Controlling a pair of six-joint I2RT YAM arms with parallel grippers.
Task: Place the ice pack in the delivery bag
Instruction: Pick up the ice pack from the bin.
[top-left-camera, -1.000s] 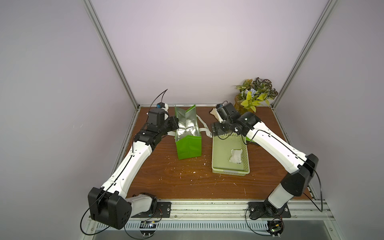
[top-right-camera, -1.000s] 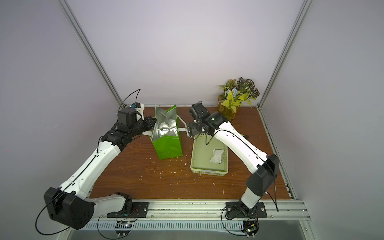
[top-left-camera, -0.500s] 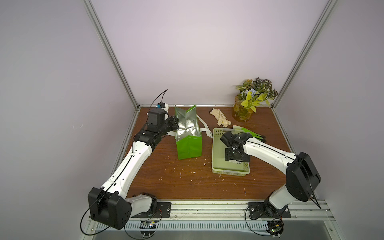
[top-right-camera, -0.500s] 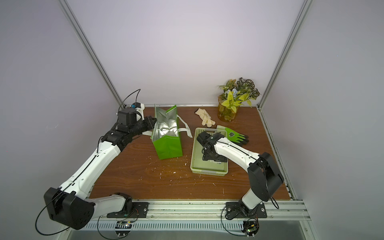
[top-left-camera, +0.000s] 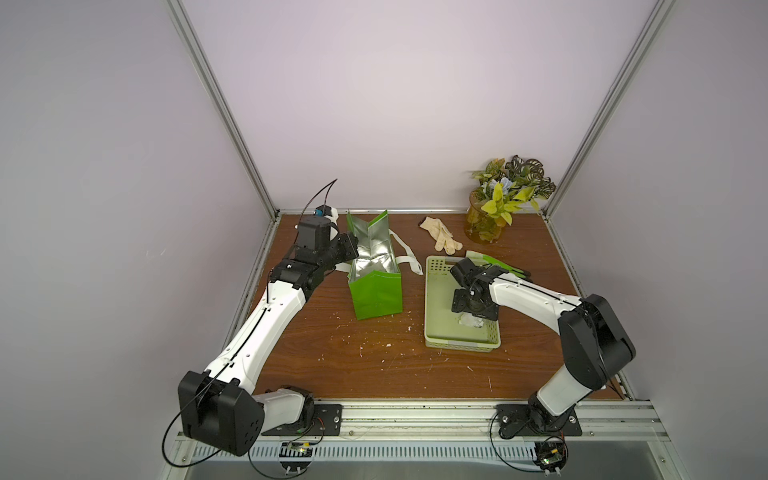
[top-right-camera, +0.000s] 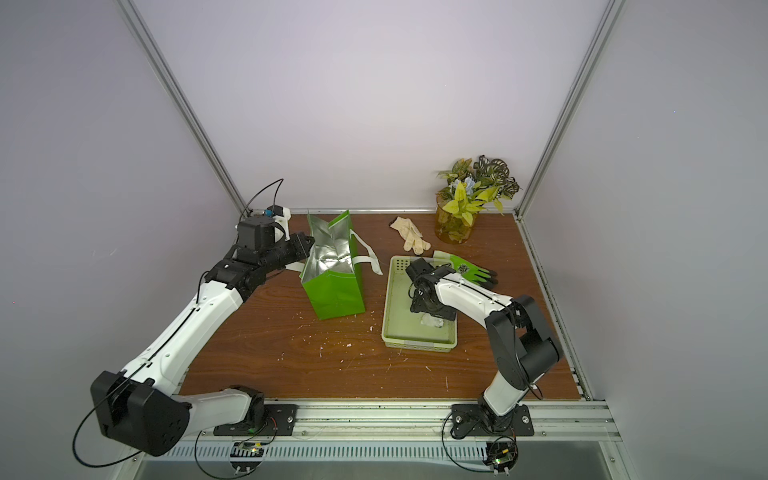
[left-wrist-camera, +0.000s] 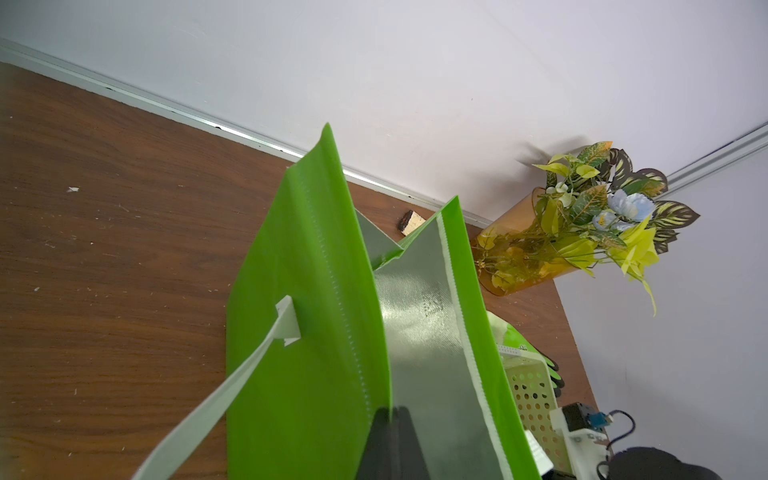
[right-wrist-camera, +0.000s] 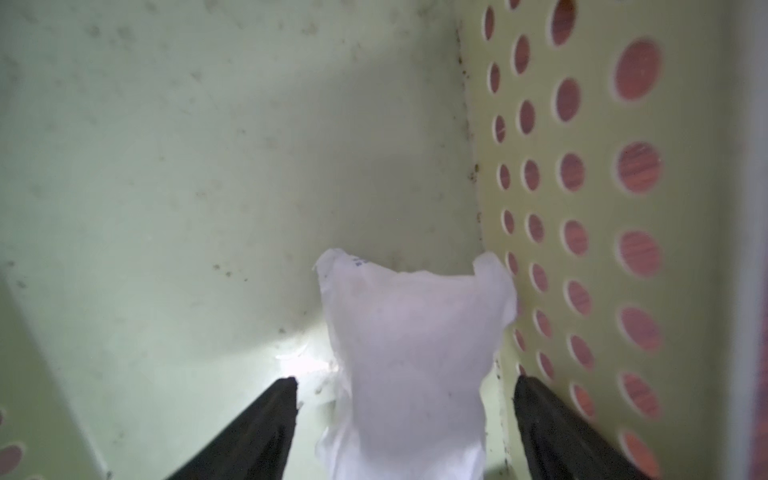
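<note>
The delivery bag (top-left-camera: 376, 291) (top-right-camera: 336, 291) stands open on the wooden table, bright green with silver lining and white strap handles. My left gripper (left-wrist-camera: 392, 411) (top-left-camera: 350, 251) is shut on the bag's left rim, with the bag wall (left-wrist-camera: 307, 332) pinched between its fingers. The ice pack (right-wrist-camera: 415, 353), a white pouch, lies in the pale green perforated basket (top-left-camera: 432, 345) against the basket's holed right wall (right-wrist-camera: 602, 166). My right gripper (right-wrist-camera: 405, 380) points down into the basket, open, with one finger on each side of the ice pack and a gap at both. In both top views the wrist covers most of the pack (top-left-camera: 469, 331) (top-right-camera: 432, 321).
A beige glove (top-left-camera: 440, 235) lies behind the basket. A green glove (top-left-camera: 494, 262) sits under my right forearm. A plant in an amber vase (top-left-camera: 484, 224) fills the back right corner. White crumbs dot the table in front of the bag.
My right arm swung from the back of the table down into the basket and now straddles the ice pack. The left arm and the bag have not moved.
</note>
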